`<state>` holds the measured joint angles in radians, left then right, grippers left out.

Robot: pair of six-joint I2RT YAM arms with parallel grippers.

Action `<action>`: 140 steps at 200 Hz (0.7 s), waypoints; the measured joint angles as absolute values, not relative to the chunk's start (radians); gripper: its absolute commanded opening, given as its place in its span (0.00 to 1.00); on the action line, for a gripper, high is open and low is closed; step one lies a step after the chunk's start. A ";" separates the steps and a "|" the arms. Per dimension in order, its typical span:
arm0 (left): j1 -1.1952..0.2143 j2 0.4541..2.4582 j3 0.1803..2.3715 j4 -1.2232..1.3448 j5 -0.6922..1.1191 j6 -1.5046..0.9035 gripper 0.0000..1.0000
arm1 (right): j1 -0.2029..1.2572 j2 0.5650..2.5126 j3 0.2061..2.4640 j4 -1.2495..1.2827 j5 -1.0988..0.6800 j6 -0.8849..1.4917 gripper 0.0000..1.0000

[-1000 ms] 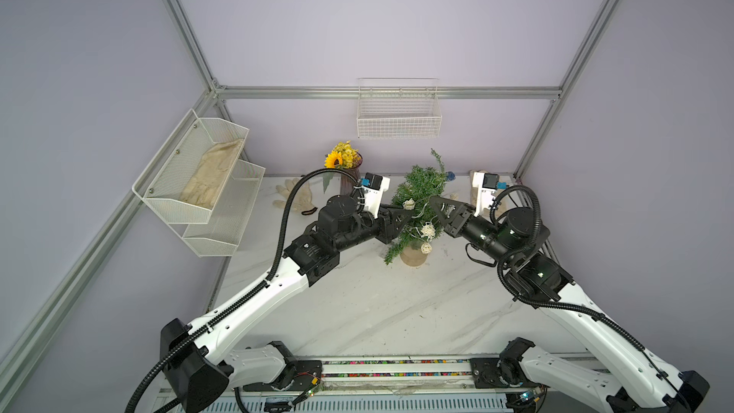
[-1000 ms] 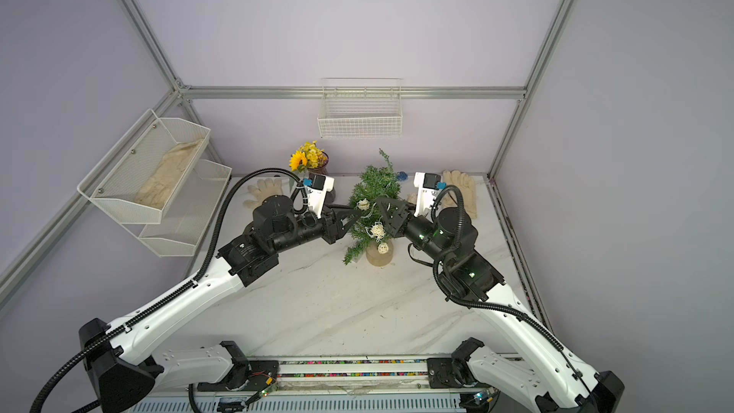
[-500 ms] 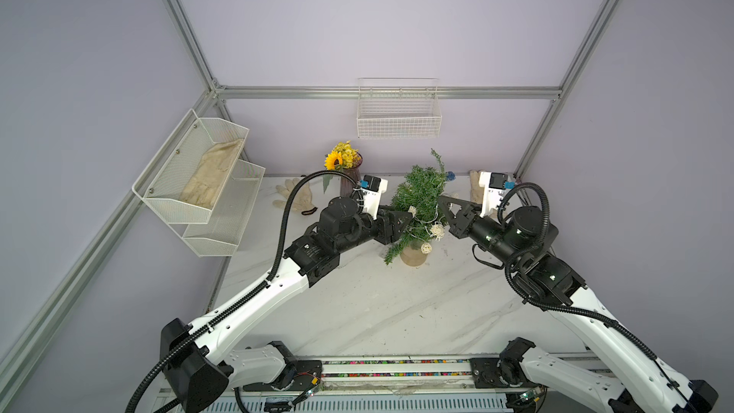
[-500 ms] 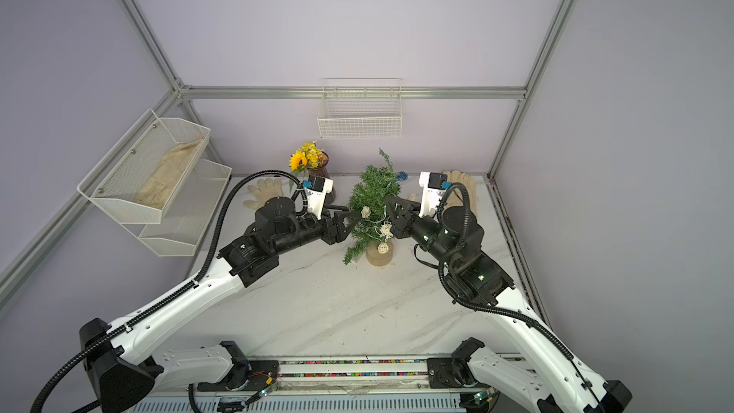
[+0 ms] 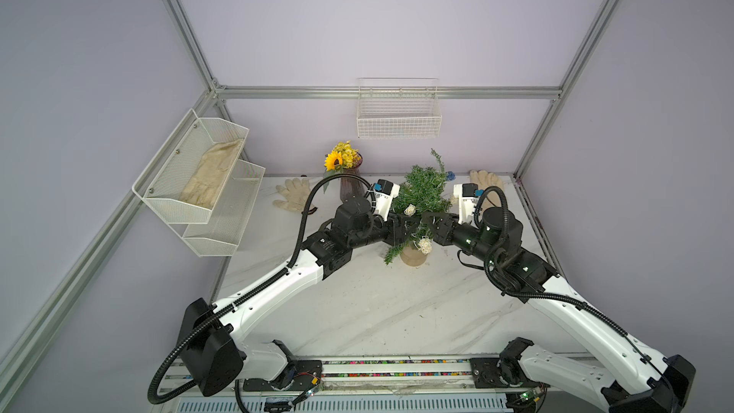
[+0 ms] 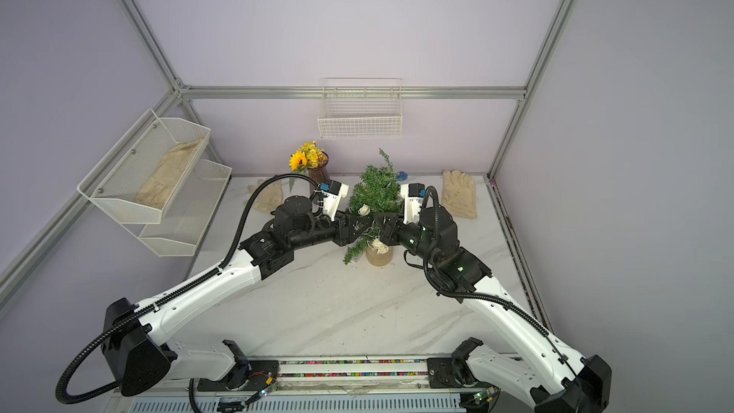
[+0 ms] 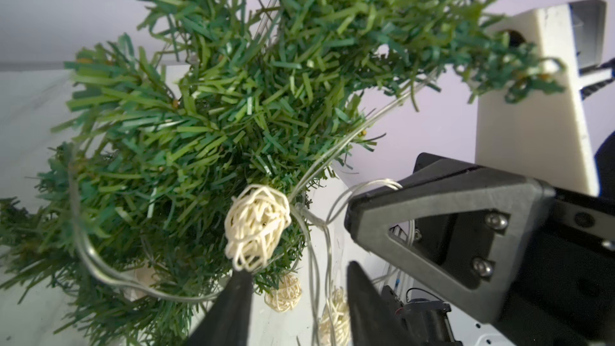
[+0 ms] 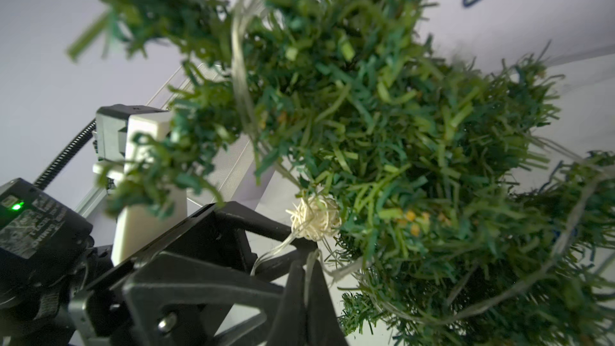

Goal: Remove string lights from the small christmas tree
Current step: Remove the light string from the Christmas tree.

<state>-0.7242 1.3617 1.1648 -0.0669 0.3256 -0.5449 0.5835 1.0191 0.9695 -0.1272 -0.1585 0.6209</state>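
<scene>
The string lights (image 7: 256, 224) on the small christmas tree (image 5: 421, 192) are grasped by the right end effector (image 8: 307, 261); the left end effector (image 7: 298, 269) is seen released.

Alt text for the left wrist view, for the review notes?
The left gripper, jaws open, straddles silvery strands of the string lights close to a cream woven ball on the small christmas tree. Beside it, the right gripper holds a loop of that wire.

No text, number or brand readable in any view. Right wrist view: pale label (image 8: 31, 228) on black motor housing (image 8: 50, 254), just beside green light (image 8: 16, 207). Printed lines there too blurred to read. Both top views: nothing legible.
</scene>
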 measured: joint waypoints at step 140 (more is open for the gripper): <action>-0.724 1.367 1.165 -0.061 0.355 -0.542 0.00 | 0.583 1.073 0.921 0.110 -0.154 0.758 0.28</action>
<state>-0.7242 1.3666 1.1648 -0.0612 0.3550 -0.5415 0.5835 1.0725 0.9215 0.1097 -0.1535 0.7582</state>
